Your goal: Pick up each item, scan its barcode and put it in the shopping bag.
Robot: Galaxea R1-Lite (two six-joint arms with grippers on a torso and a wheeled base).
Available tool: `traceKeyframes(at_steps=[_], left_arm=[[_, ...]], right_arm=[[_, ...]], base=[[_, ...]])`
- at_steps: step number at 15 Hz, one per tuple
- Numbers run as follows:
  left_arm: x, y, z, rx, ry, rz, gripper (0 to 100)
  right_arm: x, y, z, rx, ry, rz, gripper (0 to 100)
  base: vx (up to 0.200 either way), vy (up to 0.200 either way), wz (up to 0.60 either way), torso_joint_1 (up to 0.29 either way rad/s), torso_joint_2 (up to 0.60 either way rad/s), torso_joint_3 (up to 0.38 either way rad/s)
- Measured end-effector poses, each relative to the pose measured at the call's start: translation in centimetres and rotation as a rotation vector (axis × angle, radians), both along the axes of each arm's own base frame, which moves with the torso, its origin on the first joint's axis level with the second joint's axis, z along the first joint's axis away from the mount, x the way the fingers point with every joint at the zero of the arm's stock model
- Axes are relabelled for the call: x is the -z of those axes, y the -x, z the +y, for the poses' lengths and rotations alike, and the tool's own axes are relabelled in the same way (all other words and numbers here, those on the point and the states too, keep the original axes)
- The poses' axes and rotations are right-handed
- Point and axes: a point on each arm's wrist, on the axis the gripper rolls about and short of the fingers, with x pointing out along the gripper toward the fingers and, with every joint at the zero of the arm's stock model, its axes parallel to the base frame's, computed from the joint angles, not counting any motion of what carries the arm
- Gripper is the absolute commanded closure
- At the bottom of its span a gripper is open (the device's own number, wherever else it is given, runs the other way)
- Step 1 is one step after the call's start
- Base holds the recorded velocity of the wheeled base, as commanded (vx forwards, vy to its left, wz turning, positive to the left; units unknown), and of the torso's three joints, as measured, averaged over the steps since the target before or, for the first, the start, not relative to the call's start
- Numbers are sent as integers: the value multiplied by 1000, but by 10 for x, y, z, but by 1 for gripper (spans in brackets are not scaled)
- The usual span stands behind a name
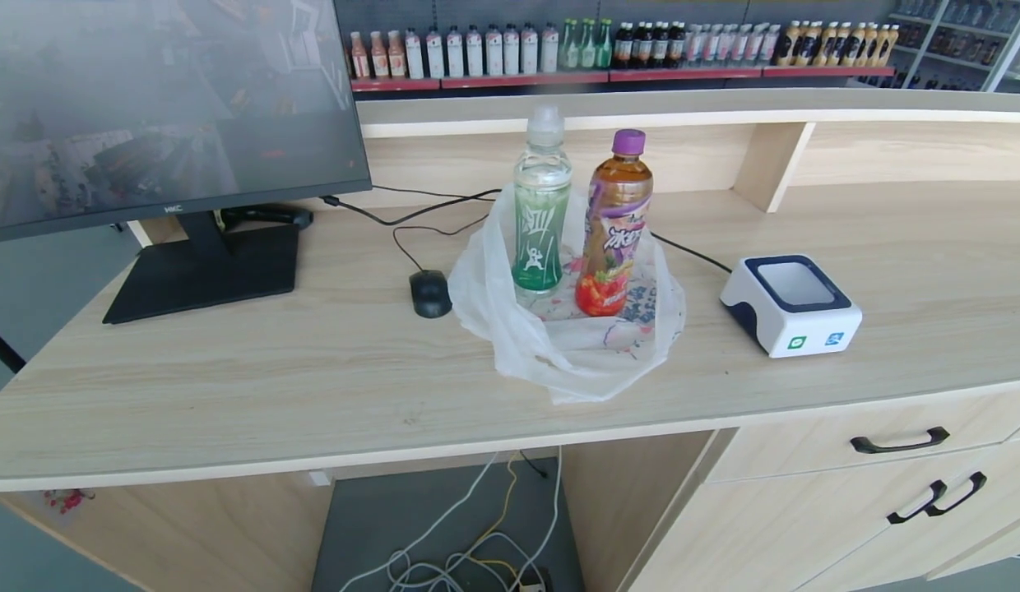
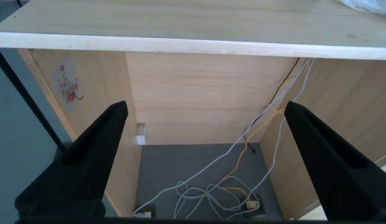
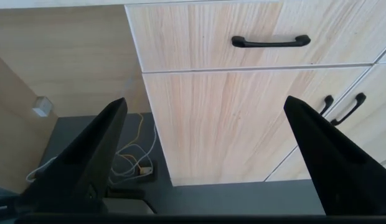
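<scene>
Two bottles stand upright inside the white shopping bag [image 1: 510, 325], which lies spread on the wooden counter [image 1: 230, 370]. One is a clear bottle with a green label [image 1: 541, 210]; beside it stands an amber tea bottle with a purple cap [image 1: 614, 226]. The white and dark blue barcode scanner [image 1: 790, 304] sits to the right of the bag. My left gripper [image 2: 205, 118] is open, below the counter's front edge and facing the knee space. My right gripper [image 3: 205, 115] is open too, low in front of the drawer fronts [image 3: 243, 118].
A monitor [image 1: 164, 107] on a black stand occupies the counter's left. A black mouse [image 1: 430, 293] lies just left of the bag, with cables behind. Loose cables [image 2: 230, 180] hang under the counter. Drawers with black handles [image 1: 901, 444] are at the lower right. Shelves of bottles line the back.
</scene>
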Motion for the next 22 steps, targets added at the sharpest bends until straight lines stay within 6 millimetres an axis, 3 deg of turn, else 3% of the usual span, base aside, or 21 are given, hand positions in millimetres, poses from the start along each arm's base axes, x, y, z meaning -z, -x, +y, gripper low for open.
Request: traceKeyframes(at_steps=[2, 22], left_arm=[[0, 0, 0, 0, 1, 0, 0], [0, 0, 0, 0, 6, -2, 0]], right_arm=[[0, 0, 0, 0, 1, -1, 0], [0, 0, 0, 1, -10, 3, 0]], base=[[0, 0, 0, 0, 0, 0], [0, -200, 0, 3, 3, 1]])
